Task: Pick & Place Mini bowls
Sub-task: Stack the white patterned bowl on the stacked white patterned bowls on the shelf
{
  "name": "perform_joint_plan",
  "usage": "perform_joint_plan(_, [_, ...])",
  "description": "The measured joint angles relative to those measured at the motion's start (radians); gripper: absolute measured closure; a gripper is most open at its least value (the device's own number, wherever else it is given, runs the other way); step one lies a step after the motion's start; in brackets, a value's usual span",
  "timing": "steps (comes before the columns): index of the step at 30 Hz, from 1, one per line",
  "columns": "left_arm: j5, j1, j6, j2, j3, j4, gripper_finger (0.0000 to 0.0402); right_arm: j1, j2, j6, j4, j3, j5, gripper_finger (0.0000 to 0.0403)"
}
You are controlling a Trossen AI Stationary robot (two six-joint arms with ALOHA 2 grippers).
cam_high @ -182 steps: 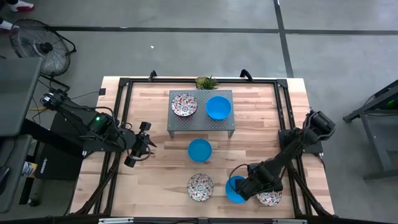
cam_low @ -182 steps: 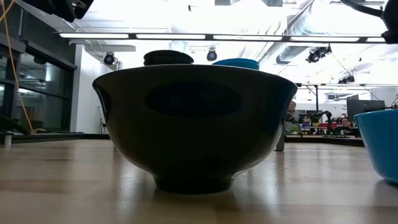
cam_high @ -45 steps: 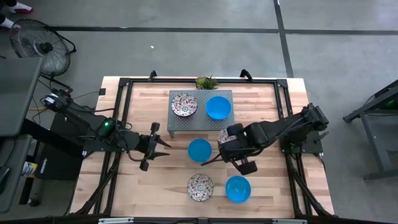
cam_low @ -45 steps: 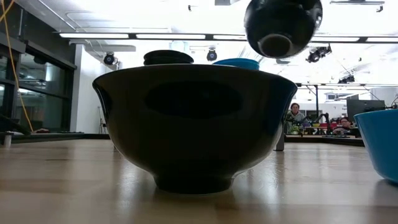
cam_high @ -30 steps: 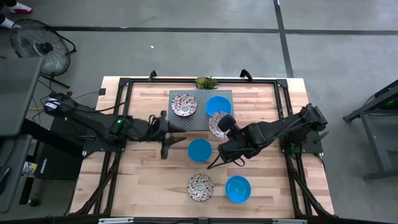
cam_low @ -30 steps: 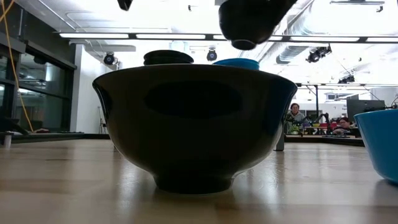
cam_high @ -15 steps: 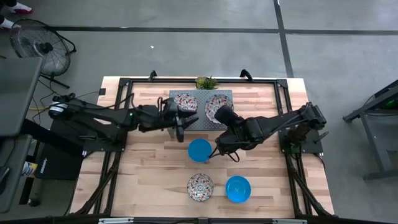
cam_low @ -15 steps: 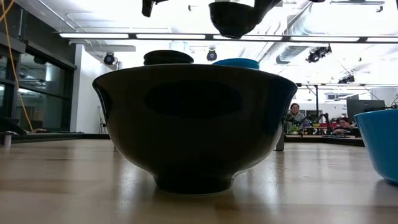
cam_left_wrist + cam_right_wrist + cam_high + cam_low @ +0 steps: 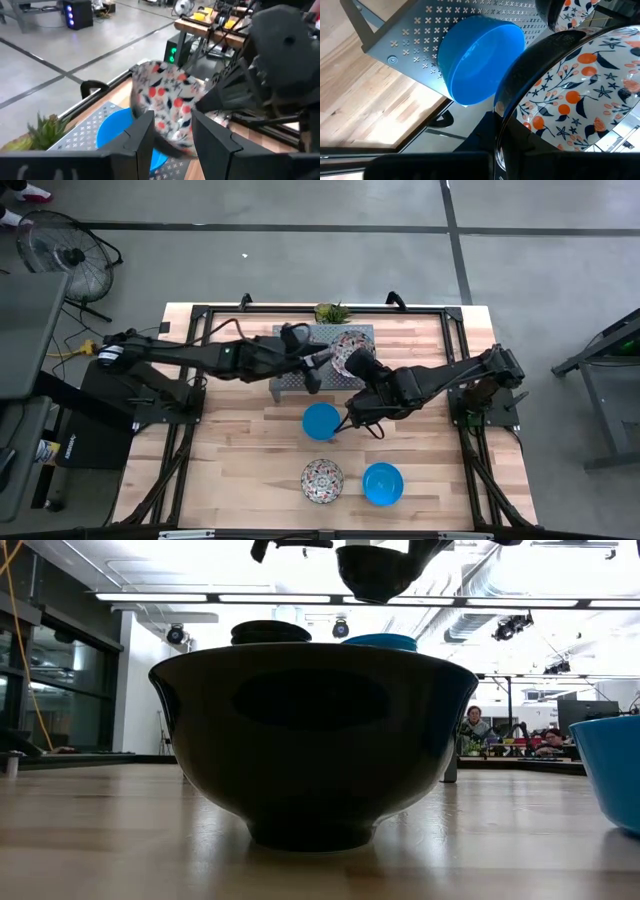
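You're in an open-plan robotics lab: polished concrete floor (image 9: 300,270), strip ceiling lights (image 9: 300,598), other workstations (image 9: 520,745) beyond the tabletop's far edge.

A pale wooden surface (image 9: 240,470) with a black frame stands on a grey concrete floor (image 9: 300,260) crossed by dark seam lines, with a round floor fan (image 9: 68,252) off its far left corner and a dark metal stand (image 9: 605,360) at the right edge. In the low view, long strip lights (image 9: 160,597) and silver ducts (image 9: 500,580) run across a white ceiling. Dark-framed windows (image 9: 40,670) line the left wall, and people sit at cluttered benches (image 9: 520,748) far back on the right.
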Motion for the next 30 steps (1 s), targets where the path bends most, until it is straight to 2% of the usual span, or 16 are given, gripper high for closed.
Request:
perform_joint_plan(9, [-0.032, 0.000, 0.000, 0.099, 0.140, -0.170, 0.0273, 0.000, 0.000, 0.017, -0.008, -0.002, -0.012, 0.0402])
perform_joint_plan(18, [-0.156, -0.002, 0.023, 0.095, 0.154, -0.232, 0.0273, 0.001, 0.001, 0.056, -0.026, -0.001, -0.011, 0.0402])
perform_joint_plan(30, [-0.120, -0.001, 0.037, 0.095, 0.153, -0.239, 0.0273, -0.010, 0.001, 0.044, -0.032, -0.001, -0.031, 0.0402])
